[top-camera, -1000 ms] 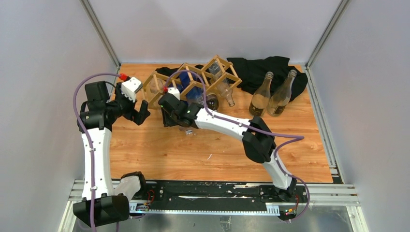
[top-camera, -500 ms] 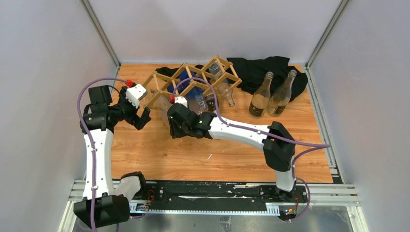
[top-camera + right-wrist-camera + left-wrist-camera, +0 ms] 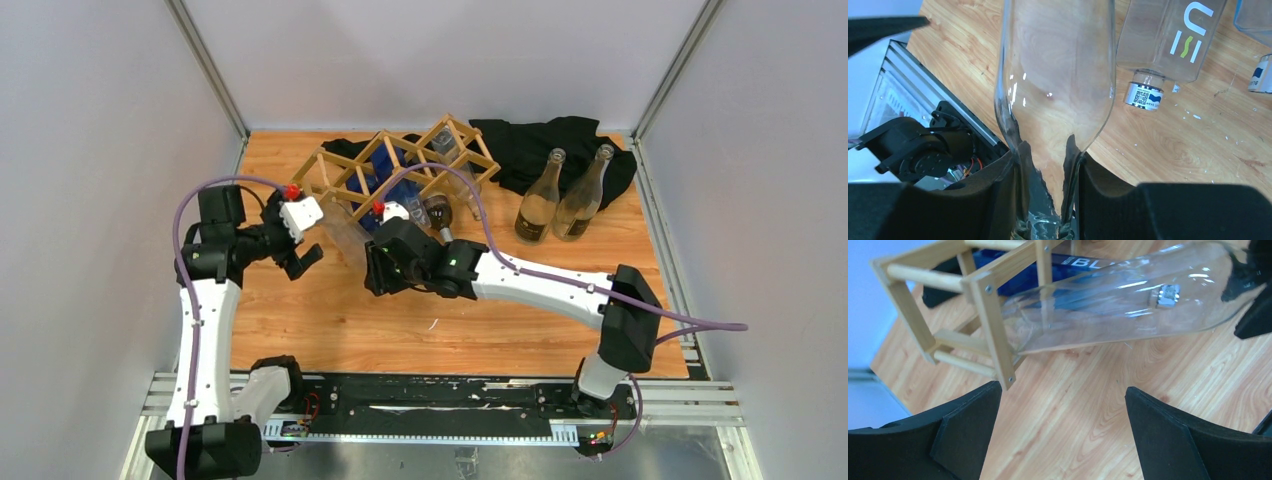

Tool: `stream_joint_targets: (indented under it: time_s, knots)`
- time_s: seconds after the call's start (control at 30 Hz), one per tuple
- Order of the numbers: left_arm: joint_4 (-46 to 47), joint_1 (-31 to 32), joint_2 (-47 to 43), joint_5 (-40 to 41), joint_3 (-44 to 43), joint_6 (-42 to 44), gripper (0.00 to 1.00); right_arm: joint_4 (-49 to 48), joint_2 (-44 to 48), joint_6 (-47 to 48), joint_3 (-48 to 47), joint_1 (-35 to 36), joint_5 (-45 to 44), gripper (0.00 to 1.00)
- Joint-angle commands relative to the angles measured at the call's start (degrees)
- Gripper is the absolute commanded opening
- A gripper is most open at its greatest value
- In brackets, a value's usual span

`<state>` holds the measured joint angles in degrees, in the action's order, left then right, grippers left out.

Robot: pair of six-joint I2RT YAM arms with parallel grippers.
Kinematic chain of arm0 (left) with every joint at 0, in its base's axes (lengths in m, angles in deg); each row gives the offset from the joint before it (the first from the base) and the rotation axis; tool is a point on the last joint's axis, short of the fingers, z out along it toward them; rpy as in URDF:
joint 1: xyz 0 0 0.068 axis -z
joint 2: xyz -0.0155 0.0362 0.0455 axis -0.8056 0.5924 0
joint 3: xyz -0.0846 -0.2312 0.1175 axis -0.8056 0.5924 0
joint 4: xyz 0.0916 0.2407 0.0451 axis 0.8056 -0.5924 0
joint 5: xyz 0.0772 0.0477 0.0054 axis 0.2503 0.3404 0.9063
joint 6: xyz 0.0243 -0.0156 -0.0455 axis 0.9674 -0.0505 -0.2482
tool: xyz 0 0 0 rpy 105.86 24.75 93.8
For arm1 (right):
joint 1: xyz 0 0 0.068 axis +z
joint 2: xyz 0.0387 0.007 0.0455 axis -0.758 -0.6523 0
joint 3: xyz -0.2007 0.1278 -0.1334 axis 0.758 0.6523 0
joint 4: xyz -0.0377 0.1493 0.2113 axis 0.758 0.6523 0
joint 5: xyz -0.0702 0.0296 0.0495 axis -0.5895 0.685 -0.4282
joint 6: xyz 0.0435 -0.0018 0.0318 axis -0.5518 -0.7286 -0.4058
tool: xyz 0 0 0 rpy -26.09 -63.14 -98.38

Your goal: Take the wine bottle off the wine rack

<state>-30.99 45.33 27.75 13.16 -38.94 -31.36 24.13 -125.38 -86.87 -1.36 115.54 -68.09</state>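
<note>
The left gripper (image 3: pixel 1058 440) hangs over the table (image 3: pixel 1088 390) just beside the rack's left end, its jaws wide apart with nothing between them. The bottle (image 3: pixel 1108 305), clear glass, lies nearly level. Its long axis runs from the leftmost cell of the rack (image 3: pixel 990 325) out toward the near right. The base appears to sit just inside that cell, with most of the body outside. The right gripper (image 3: pixel 1048 152) is clenched on the bottle's neck, so that arm has the job. My read is that the pull should run along the axis, away from the rack. The rack also holds a blue bottle (image 3: pixel 392 185) and other clear ones. Further right, two bottles (image 3: pixel 541 205) stand on the table, well apart from the rack.
</note>
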Motion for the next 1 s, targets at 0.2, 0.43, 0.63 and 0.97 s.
stream_joint_targets:
  time_s: [0.2,0.43,0.63,0.97]
  knots:
    - [-1.28,7.67,-7.53,1.84,4.54,17.86,1.00,2.62,9.66,1.89,3.45,1.06,1.73,0.00]
    - [-4.78,14.55,-10.51,4.28,8.22,16.69,1.00,5.45,13.23,2.75,5.58,1.32,2.09,0.00]
    - [-4.86,14.76,-11.95,4.37,10.71,9.99,1.00,5.66,12.14,1.86,7.59,1.54,2.81,0.00]
    - [-5.43,14.84,-10.74,3.09,10.87,6.31,1.00,10.73,6.94,-0.07,8.05,4.49,-1.68,0.62]
